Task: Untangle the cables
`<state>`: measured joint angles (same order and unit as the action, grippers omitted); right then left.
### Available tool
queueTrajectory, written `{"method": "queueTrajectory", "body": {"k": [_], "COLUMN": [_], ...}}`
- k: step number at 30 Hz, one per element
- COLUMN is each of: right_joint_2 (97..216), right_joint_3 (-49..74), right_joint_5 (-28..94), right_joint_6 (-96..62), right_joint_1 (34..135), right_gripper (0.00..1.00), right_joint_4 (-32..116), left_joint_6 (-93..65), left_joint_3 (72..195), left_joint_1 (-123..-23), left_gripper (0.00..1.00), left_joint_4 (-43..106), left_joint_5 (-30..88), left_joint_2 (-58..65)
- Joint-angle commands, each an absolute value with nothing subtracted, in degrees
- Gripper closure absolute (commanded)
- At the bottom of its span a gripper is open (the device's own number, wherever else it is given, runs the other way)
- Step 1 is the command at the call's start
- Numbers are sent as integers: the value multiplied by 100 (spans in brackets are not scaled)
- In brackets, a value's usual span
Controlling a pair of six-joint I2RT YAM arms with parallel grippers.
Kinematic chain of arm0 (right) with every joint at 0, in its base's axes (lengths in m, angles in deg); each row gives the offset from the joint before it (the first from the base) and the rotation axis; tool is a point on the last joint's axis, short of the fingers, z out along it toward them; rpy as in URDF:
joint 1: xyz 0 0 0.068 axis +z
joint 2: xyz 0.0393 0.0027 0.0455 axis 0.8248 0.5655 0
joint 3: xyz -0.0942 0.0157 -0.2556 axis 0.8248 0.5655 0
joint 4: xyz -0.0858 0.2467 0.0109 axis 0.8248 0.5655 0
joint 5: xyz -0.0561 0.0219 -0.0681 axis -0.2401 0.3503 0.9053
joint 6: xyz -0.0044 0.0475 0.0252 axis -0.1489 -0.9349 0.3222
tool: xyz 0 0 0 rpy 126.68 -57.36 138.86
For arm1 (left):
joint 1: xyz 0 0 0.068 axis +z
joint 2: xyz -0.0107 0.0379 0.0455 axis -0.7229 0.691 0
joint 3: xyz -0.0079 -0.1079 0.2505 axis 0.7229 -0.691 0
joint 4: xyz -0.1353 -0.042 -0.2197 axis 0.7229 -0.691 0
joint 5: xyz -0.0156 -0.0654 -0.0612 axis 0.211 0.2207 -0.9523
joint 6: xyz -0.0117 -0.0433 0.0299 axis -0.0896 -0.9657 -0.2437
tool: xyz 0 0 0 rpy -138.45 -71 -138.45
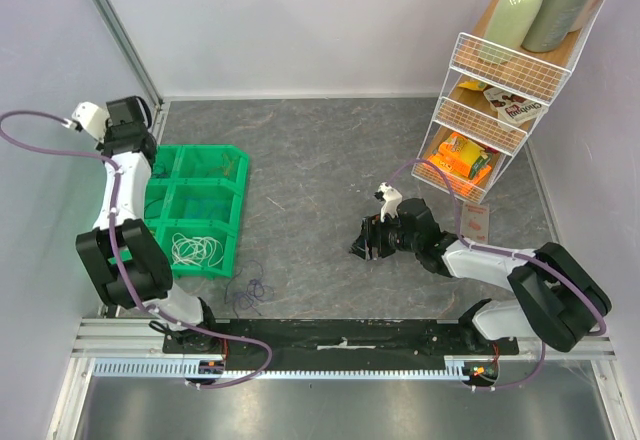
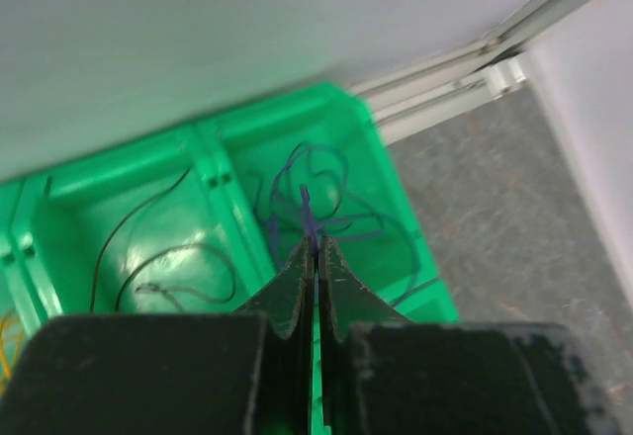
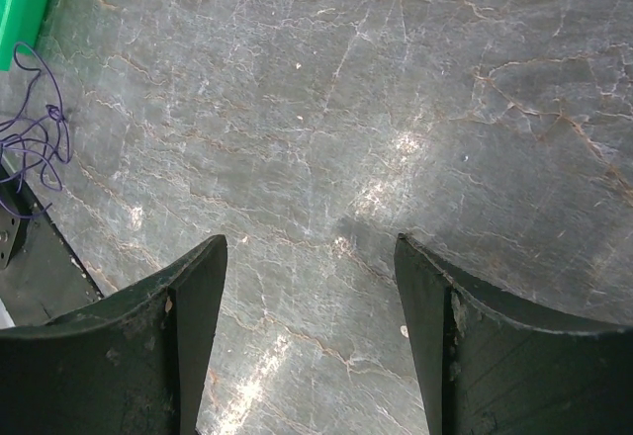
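The left gripper (image 2: 315,245) is pinched tight on a thin purple wire (image 2: 308,208) coiled in a far corner compartment of the green plastic divided tray (image 2: 119,173). A thin black wire (image 2: 163,250) lies in the neighbouring compartment. The right gripper (image 3: 312,247) hovers with its fingers spread wide over the grey marbled tabletop (image 3: 396,79). To its left, a loose purple wire (image 3: 35,138) lies on the table near the tray.

Robot lab test cell: white panel walls (image 1: 300,20) on aluminium posts (image 1: 120,30), grey stone-look worktop (image 1: 320,160), left arm (image 1: 115,210) and right arm (image 1: 490,260) bolted to a rail (image 1: 340,345) at its near edge, green sorting tray (image 1: 238,175) at the left edge, wire rack (image 1: 510,60) of bottles (image 1: 520,10) in the far-right corner.
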<state>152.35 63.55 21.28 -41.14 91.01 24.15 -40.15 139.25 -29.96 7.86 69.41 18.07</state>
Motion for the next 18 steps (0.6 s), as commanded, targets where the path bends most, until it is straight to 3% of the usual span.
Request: {"method": "queueTrajectory", "body": {"k": [1,14,18], "right_joint_2": [15290,15316,15325], "right_joint_3": [6334,6343,6343], "right_joint_5": [2044,2009,1982], "right_joint_6": [-4149,-4149,-4149], "right_joint_1": [9063,9046,9028], "right_gripper": [24,24,24], "right_joint_4": [2132,2115,2106], "left_joint_6": [-5246,-5133,-5002], "left_joint_3": [13552,13912,13973], "left_joint_1": [-2951,-2643,-2477], "left_gripper": [98,98,76], "left_joint_4": [329,752,822], "left_joint_5": [6939,6351,6105], "left_joint_2": [1860,2888,2976]}}
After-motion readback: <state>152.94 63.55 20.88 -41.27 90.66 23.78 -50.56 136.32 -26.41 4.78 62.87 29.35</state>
